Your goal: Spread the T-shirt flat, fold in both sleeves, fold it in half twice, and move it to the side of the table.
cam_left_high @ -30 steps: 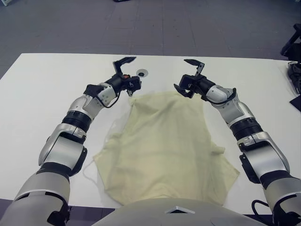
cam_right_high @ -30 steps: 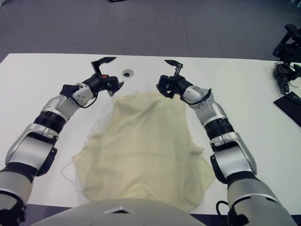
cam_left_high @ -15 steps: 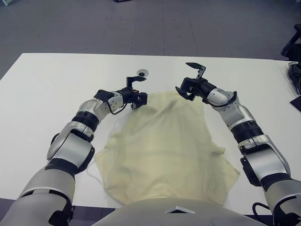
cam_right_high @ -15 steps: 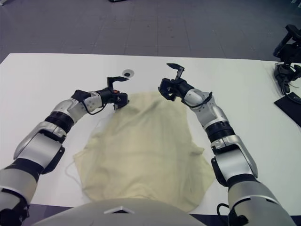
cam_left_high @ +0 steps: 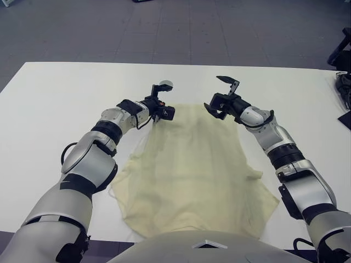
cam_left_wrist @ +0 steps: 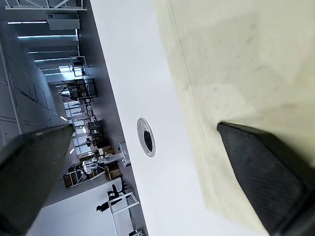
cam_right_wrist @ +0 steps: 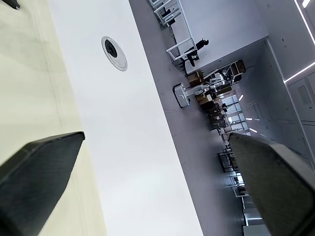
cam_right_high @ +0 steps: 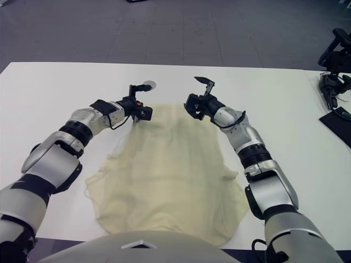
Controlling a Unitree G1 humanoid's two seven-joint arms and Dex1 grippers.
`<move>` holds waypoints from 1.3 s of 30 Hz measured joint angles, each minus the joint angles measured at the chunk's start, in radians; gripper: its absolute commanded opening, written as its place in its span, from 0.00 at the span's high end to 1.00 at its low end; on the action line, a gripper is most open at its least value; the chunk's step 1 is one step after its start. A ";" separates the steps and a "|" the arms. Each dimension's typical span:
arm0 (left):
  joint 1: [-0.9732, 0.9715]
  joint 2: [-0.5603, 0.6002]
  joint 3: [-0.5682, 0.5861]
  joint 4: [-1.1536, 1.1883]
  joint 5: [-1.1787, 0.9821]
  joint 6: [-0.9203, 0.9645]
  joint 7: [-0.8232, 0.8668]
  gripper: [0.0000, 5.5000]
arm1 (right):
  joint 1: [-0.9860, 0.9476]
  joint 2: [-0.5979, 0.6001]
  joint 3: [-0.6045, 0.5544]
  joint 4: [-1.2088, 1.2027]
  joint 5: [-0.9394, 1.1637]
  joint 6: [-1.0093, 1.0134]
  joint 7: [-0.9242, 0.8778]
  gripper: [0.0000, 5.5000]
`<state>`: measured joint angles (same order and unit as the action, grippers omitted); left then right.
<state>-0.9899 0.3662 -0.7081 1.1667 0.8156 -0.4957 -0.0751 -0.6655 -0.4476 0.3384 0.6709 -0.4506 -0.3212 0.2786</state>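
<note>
The pale yellow cloth T-shirt (cam_left_high: 197, 175) lies loosely spread along the middle of the white rectangular table (cam_left_high: 49, 104). The left gripper (cam_left_high: 163, 100) and right gripper (cam_left_high: 220, 96), fingers spread wide, sit at its far corners. Bare tabletop flanks both sides.

A white table (cam_left_high: 49, 104) stood on a grey floor (cam_left_high: 164, 27) marked with faint tile lines. A round grommet (cam_right_wrist: 113, 53) was set into the tabletop near its far edge. Dark equipment (cam_right_high: 330, 87) sat at the table's right end. Beyond lay a long hall with strip lights (cam_left_wrist: 49, 51) overhead, a white metal frame (cam_right_wrist: 178, 47) and cluttered furniture (cam_left_wrist: 91, 164) far off.
</note>
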 measured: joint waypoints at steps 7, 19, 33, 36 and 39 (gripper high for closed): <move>0.000 0.001 -0.004 0.006 0.024 0.064 0.100 0.02 | -0.033 0.000 0.034 0.137 -0.082 0.014 -0.052 0.02; 0.159 0.109 0.185 -0.344 -0.116 0.051 0.225 0.02 | -0.075 0.002 0.046 0.204 -0.113 0.003 -0.105 0.02; 0.773 0.055 0.605 -1.317 -0.686 0.396 -0.004 0.02 | 0.253 -0.111 0.020 -0.368 0.185 0.046 0.366 0.02; 0.819 0.035 0.612 -1.382 -0.690 0.433 -0.011 0.02 | 0.231 -0.105 0.057 -0.356 0.125 0.039 0.362 0.02; 0.819 0.013 0.632 -1.384 -0.680 0.444 0.000 0.02 | 0.168 -0.033 0.090 -0.276 0.083 0.040 0.315 0.02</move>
<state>-0.1708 0.3791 -0.0759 -0.2172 0.1351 -0.0517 -0.0754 -0.4976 -0.4810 0.4287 0.3947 -0.3675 -0.2808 0.5938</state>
